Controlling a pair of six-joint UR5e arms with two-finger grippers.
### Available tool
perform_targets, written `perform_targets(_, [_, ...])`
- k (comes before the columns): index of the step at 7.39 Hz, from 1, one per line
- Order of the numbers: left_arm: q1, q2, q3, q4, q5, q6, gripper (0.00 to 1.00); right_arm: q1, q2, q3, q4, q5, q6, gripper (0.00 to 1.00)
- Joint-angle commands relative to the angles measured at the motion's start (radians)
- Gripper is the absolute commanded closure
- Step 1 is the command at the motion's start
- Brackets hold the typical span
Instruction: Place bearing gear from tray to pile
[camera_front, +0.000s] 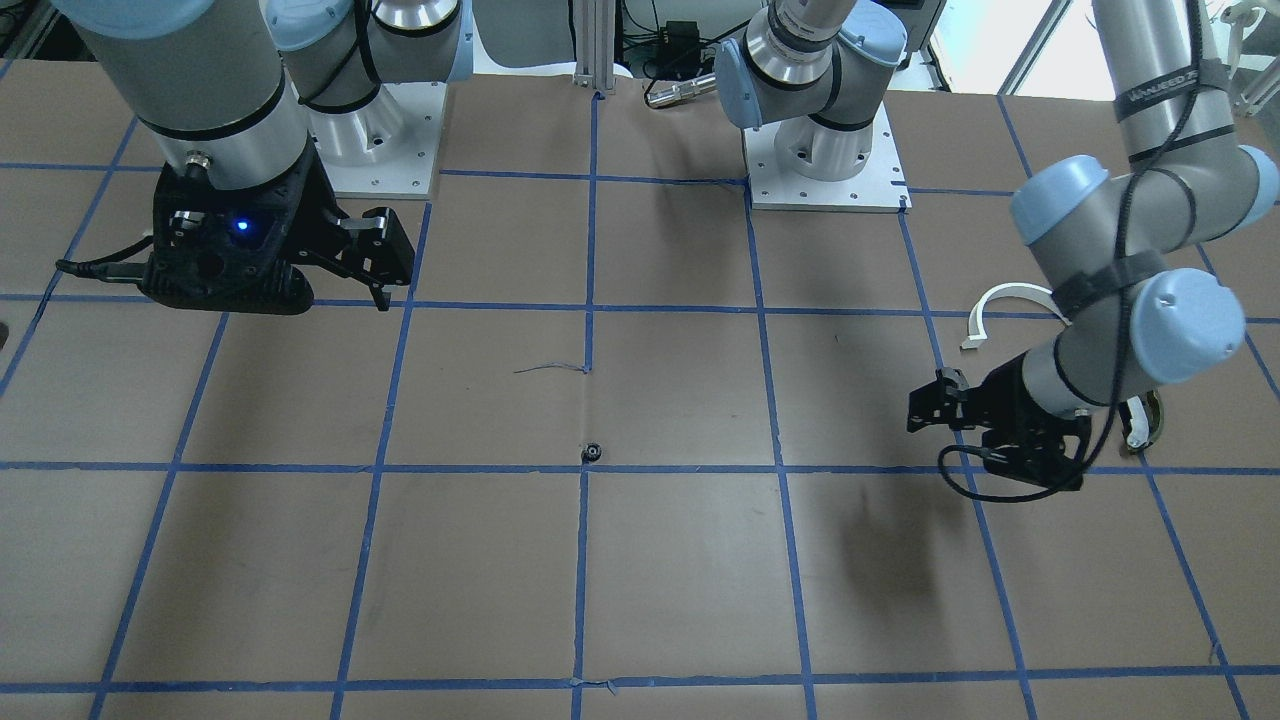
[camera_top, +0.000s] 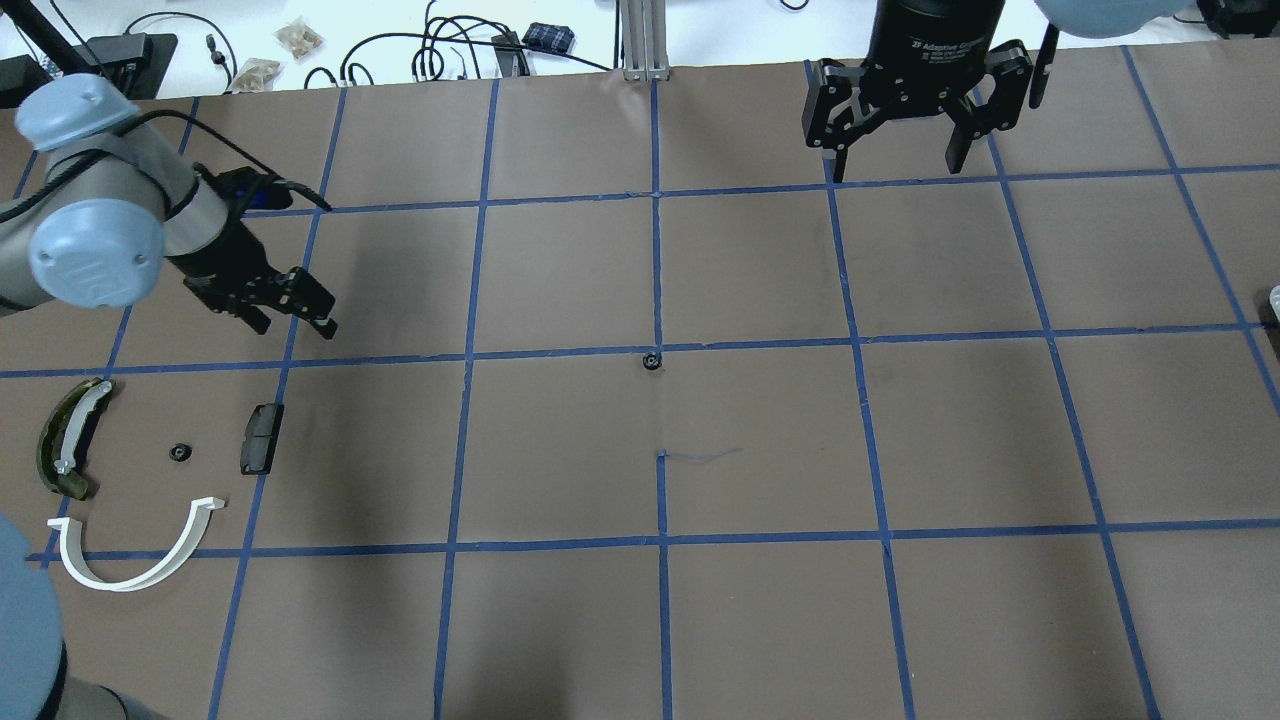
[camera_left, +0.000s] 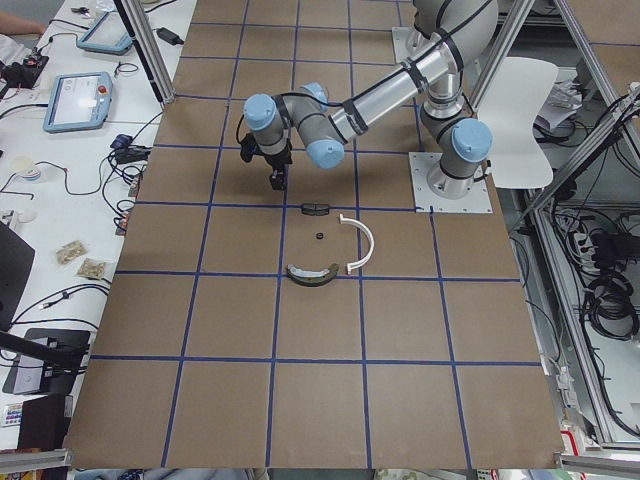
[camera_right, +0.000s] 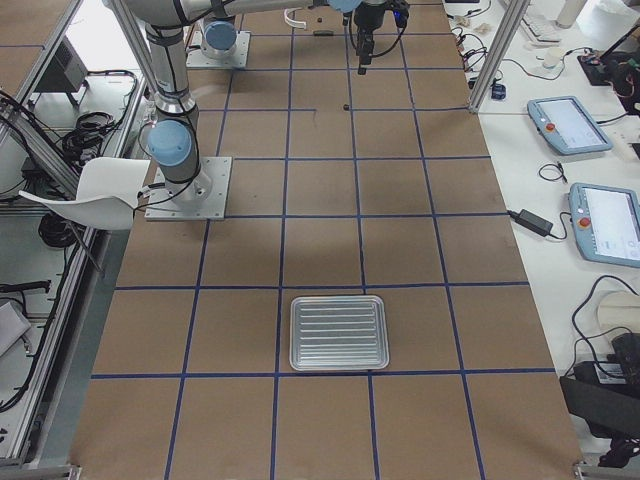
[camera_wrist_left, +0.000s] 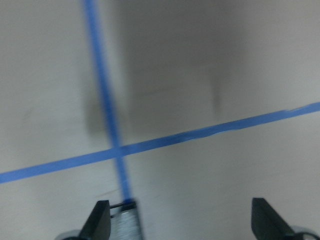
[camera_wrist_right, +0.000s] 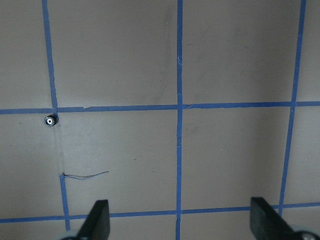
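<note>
I am judging the small black toothed bearing gear (camera_top: 651, 361) as light, hard and stiff, probably slippery and apt to roll, so I am planning to pinch it across its toothed rim from straight above. It is lying on a blue tape crossing at the middle of the tabletop (camera_top: 760, 620), well apart from the pile (camera_top: 58, 440), where a second like gear (camera_top: 180, 452) is sitting beside the dark grey rectangular pad (camera_top: 261, 438). My left pincer (camera_top: 295, 315) is hovering low and tilted just beyond that pad, jaws wide apart, holding nothing. My right pincer (camera_top: 895, 160) is pointing straight down, likewise gaping and empty.
</note>
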Motion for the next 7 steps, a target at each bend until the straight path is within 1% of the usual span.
perform_targets(1, [-0.220,-0.037,-0.003,0.111,-0.010,-0.214,0.00,-0.026,-0.036,0.046,-0.031,0.046,-0.059,0.01])
perform_targets(2, [-0.339,-0.059,0.002,0.191,-0.008,-0.324,0.00,-0.029,-0.045,0.101,-0.133,0.050,-0.059,0.01])
perform_targets(3, [-0.433,-0.077,0.009,0.238,-0.008,-0.469,0.00,-0.022,-0.062,0.155,-0.263,0.061,-0.057,0.01])
perform_targets(4, [-0.483,-0.117,0.025,0.334,-0.011,-0.600,0.00,-0.025,-0.079,0.163,-0.283,0.060,-0.056,0.00])
perform_targets(5, [-0.552,-0.141,0.034,0.376,-0.008,-0.695,0.00,-0.023,-0.084,0.160,-0.274,0.055,-0.044,0.00])
perform_targets(6, [-0.621,-0.167,0.023,0.378,-0.005,-0.822,0.00,-0.025,-0.082,0.156,-0.274,0.058,-0.044,0.00])
perform_targets(7, [-0.635,-0.206,0.040,0.379,-0.008,-0.869,0.00,-0.025,-0.084,0.156,-0.275,0.058,-0.044,0.00])
